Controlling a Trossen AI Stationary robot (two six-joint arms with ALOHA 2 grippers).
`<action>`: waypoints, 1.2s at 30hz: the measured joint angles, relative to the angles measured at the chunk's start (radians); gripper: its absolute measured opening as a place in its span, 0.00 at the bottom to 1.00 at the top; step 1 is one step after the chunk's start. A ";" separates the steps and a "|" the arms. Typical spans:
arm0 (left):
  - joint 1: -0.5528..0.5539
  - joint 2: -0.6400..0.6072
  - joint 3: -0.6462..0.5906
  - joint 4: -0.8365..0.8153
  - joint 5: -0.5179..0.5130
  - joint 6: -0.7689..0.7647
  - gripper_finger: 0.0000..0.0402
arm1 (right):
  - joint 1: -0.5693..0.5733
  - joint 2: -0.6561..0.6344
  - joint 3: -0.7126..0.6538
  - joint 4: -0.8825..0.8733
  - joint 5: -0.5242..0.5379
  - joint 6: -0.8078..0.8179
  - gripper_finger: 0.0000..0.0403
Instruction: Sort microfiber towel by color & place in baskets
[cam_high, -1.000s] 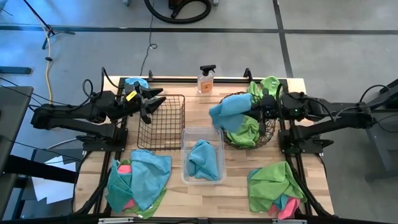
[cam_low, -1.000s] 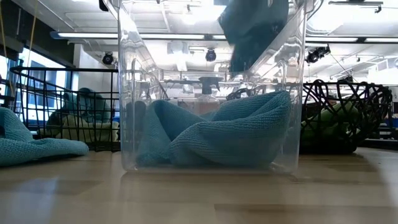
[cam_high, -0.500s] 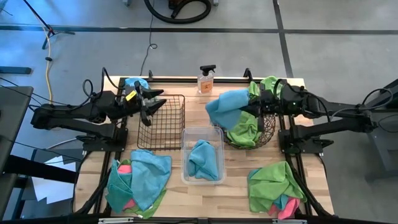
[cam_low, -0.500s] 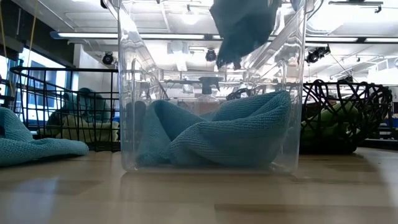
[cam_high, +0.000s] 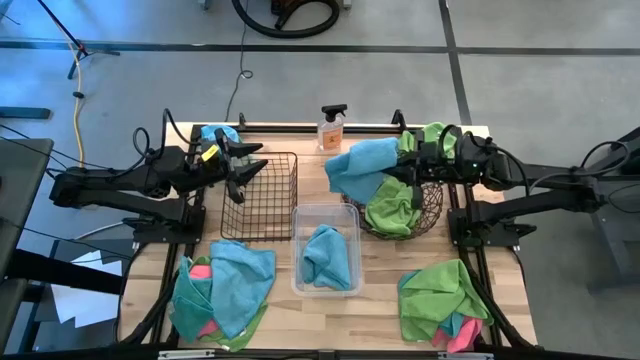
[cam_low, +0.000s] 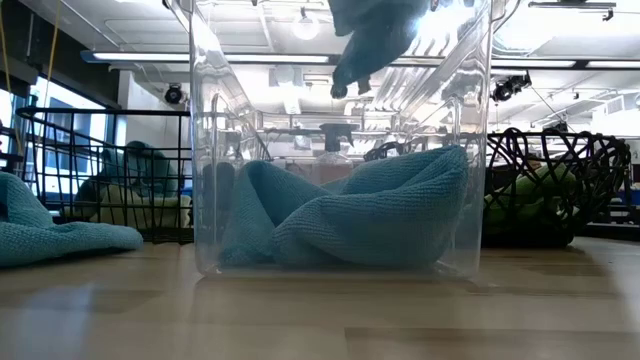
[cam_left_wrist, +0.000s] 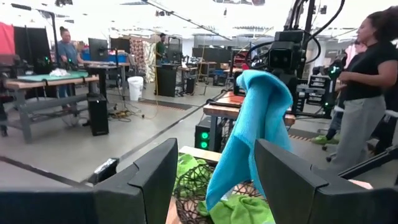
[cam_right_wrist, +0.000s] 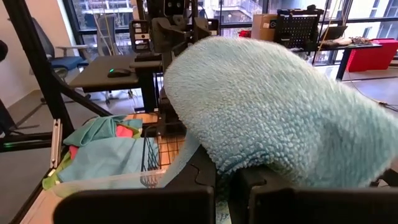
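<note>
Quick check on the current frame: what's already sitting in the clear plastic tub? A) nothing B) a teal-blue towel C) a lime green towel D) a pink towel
B: the clear tub holds one crumpled teal-blue towel, also plain through its wall in the low view; the green towels lie in the round woven basket, and the black wire basket holds none.

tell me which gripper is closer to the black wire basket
Left. The left gripper hovers open over the black wire basket's left edge. The right gripper is across the table above the round woven basket, shut on a teal towel.
</note>
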 joint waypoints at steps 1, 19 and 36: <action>0.000 0.000 0.000 0.000 -0.002 0.006 0.50 | 0.000 0.005 0.000 0.006 0.000 0.000 0.00; -0.004 0.000 0.000 -0.001 -0.008 0.040 0.50 | 0.001 0.130 0.000 0.216 -0.222 0.063 0.00; -0.004 0.000 0.000 -0.001 -0.017 0.050 0.50 | 0.201 0.475 0.356 -0.288 -0.211 0.025 0.00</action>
